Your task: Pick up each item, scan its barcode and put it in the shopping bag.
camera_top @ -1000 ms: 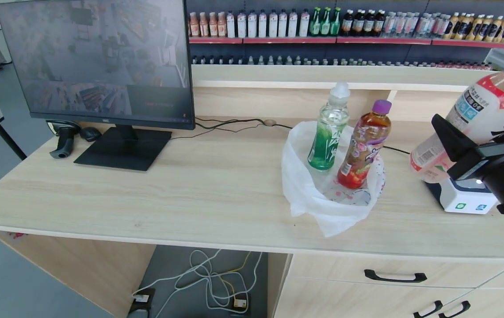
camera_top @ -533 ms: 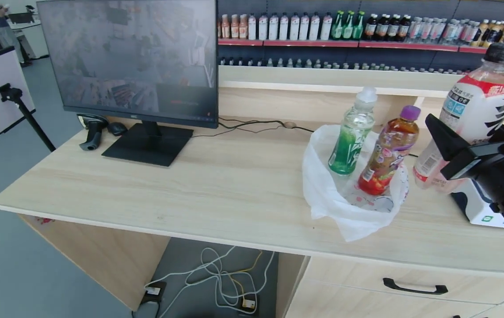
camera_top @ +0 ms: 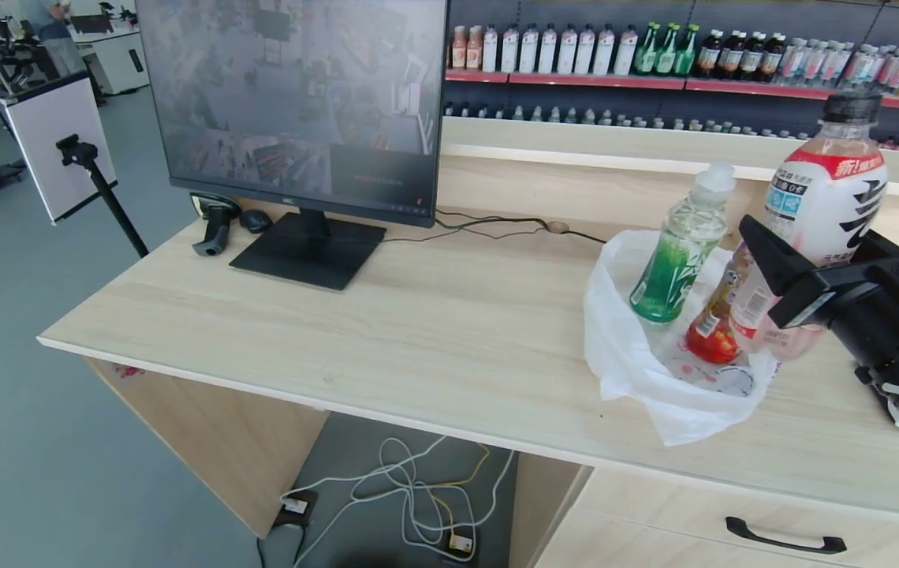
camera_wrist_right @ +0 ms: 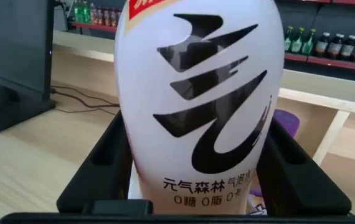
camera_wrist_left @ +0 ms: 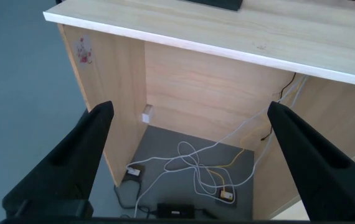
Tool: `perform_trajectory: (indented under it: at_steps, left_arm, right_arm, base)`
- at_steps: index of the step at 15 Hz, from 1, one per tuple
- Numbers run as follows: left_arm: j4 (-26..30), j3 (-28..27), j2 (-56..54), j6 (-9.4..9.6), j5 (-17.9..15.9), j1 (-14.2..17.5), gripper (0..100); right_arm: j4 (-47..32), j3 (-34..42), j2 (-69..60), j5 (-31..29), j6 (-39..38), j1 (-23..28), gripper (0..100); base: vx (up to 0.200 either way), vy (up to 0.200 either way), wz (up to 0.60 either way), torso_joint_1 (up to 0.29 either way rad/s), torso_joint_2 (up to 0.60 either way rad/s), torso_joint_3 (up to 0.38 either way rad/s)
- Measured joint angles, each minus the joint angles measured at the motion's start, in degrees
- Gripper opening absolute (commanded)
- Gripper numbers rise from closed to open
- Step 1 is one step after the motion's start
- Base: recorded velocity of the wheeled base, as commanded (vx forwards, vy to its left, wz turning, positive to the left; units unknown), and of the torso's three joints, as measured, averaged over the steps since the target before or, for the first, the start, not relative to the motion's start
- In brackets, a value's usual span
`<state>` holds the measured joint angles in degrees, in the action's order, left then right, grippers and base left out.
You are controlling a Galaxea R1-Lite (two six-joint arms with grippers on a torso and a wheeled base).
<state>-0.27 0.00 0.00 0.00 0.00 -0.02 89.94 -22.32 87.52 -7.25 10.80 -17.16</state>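
Pale wood-grain counter [camera_top: 418, 331], smooth and matt. On it, a thin, crinkled bag [camera_top: 623, 363] of white, slightly see-through plastic. The green bottle [camera_top: 674, 252] is clear glossy plastic; the white bottle [camera_top: 824, 205] is cloudy plastic with a shiny label. The right gripper [camera_top: 820, 260] is matt black. The monitor [camera_top: 300, 95] screen is glossy.

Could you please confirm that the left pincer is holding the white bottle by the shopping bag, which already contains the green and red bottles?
Not quite: it is the right pincer, not the left, holding the white bottle by the shopping bag, which already contains the green bottle and the red bottle. The head view shows this.
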Motion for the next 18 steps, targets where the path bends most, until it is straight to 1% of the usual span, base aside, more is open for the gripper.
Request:
perform_trajectory:
  at_steps: [5, 11, 14, 18]
  left_arm:
    - [-0.06, 0.00, 0.00, 0.02, 0.00, 0.02, 100]
    - [-0.02, 0.00, 0.00, 0.07, 0.00, 0.02, 100]
    - [0.00, 0.00, 0.00, 0.10, 0.00, 0.02, 100]
    - [0.00, 0.00, 0.00, 0.10, 0.00, 0.02, 100]
  right_arm:
    - [0.00, 0.17, 2.86, 0.09, -3.28, 0.05, 0]
    - [-0.06, 0.72, 7.68, 0.72, -3.83, -0.88, 0]
    - [-0.04, -0.20, 10.01, 0.74, -3.88, -0.85, 0]
    - [-0.02, -3.28, 13.99, 0.72, -3.88, -0.59, 0]
  base:
    - [0.000, 0.000, 0.00, 0.000, 0.00, 0.000]
    - [0.000, 0.000, 0.00, 0.000, 0.00, 0.000]
    - [0.000, 0.000, 0.00, 0.000, 0.00, 0.000]
    - [0.000, 0.000, 0.00, 0.000, 0.00, 0.000]
